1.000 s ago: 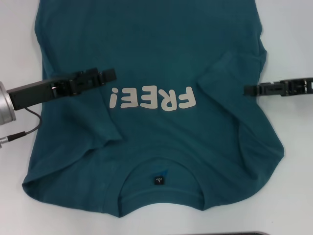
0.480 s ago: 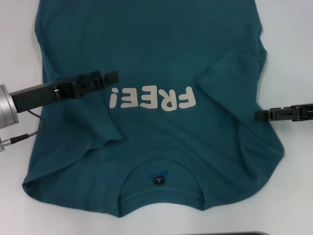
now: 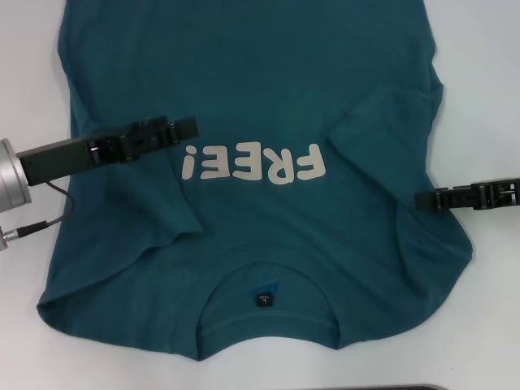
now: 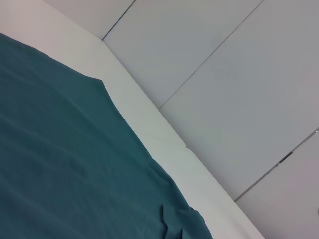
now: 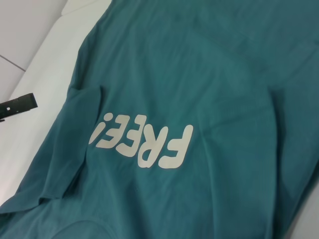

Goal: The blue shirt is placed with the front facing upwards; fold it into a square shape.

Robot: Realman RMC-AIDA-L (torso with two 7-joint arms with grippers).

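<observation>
Since a second ago my right gripper (image 3: 419, 200) has dropped from level with the lettering toward the lower right of the head view and edged back in, so its tip now sits at the blue shirt's (image 3: 244, 81) right margin; my left gripper (image 3: 188, 126) has barely shifted, hanging over the cloth just upper left of the white "FREE!" lettering (image 3: 254, 165). I cannot tell whether either pair of fingers is open or closed — in the head view both show only as thin dark bars.

I read the shirt as light, limp cotton: it will drape and wrinkle, not hold shape, and should slide easily on the white surface (image 3: 487, 65). It lies spread front-up, filling most of the frame, both sleeves already turned inward. Its long axis runs top to bottom of the head view, collar and black neck tag (image 3: 262, 299) at the lower centre, hem beyond the top edge.

I'd pinch it at the shoulder corners beside the collar — one per side — taking both layers together.
</observation>
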